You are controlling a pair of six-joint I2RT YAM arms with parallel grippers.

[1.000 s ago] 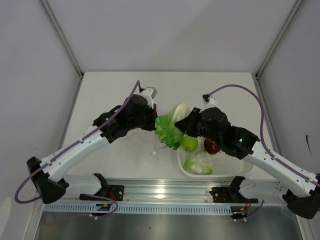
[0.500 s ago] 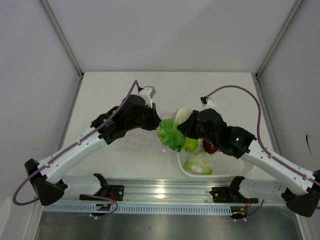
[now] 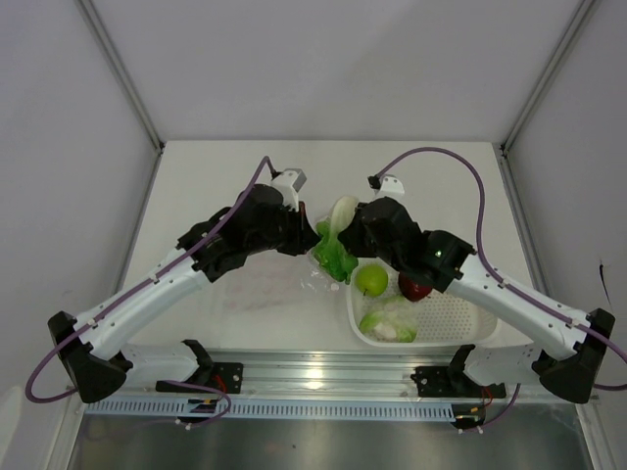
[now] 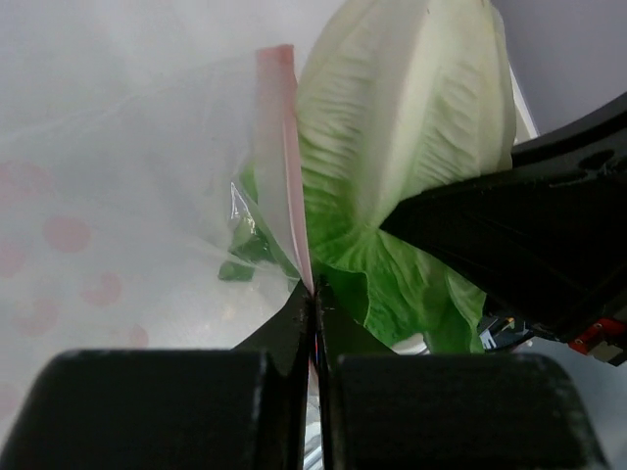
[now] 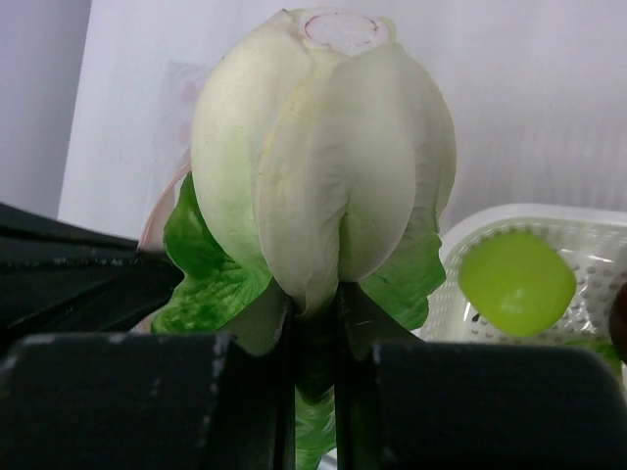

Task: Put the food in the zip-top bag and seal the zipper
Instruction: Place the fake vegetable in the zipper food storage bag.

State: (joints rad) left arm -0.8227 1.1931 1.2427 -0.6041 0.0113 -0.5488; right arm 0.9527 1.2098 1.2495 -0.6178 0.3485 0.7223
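My right gripper is shut on the green leafy lettuce and holds it at the mouth of the zip-top bag. My left gripper is shut on the bag's pink zipper strip and holds that edge up. In the top view the lettuce sits between the two grippers, left and right. Its green leaves show through the clear plastic. The green apple, dark red apple and white cauliflower lie in the white basket.
The white perforated basket stands at the near right, just right of the bag. The bag's pink-dotted body hangs from my left gripper. The aluminium rail runs along the near edge.
My right gripper has lowered the lettuce a little at the bag's mouth. My left gripper has held the zipper edge nearly still.
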